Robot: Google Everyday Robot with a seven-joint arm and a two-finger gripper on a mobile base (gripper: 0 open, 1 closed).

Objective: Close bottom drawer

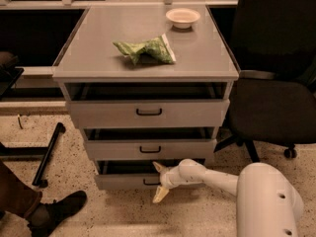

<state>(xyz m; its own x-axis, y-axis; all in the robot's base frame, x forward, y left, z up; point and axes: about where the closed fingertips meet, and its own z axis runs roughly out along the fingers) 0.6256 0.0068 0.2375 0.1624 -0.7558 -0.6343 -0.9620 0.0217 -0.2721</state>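
Grey sheet metal made up the low table (98,48) in front of me, and all three of its drawers stood a little way out. The bottom drawer (121,181), the shallowest of them, sat right down by the speckled floor. It was pulled out just enough to leave a dark gap above its front panel. The robot's white arm (217,178) reached in low from the right, and its hand (159,181) was at that panel, by the small black handle (149,182). The two pale fingers (161,195) were spread apart, one above the other, gripping nothing. One tip pointed up toward the gap over the drawer and the other down toward the floor. Whether they were touching the panel I could not tell from where I stood.

To my eye that drawer would handle as a stiff, hard box on runners. It had nothing to crush or bend, only smooth paint that a finger could skid on. It was likely light, though I could not see what lay inside. No grip seemed needed. A flat push square on the front, near the handle and the middle of the panel, looked like the best bet, since a shove at one corner might twist it in its runners.

Up top lay a crumpled green bag (144,50) and a small bowl (182,17), well apart from the hand. A black chair (276,107) stood just to the right of the table.
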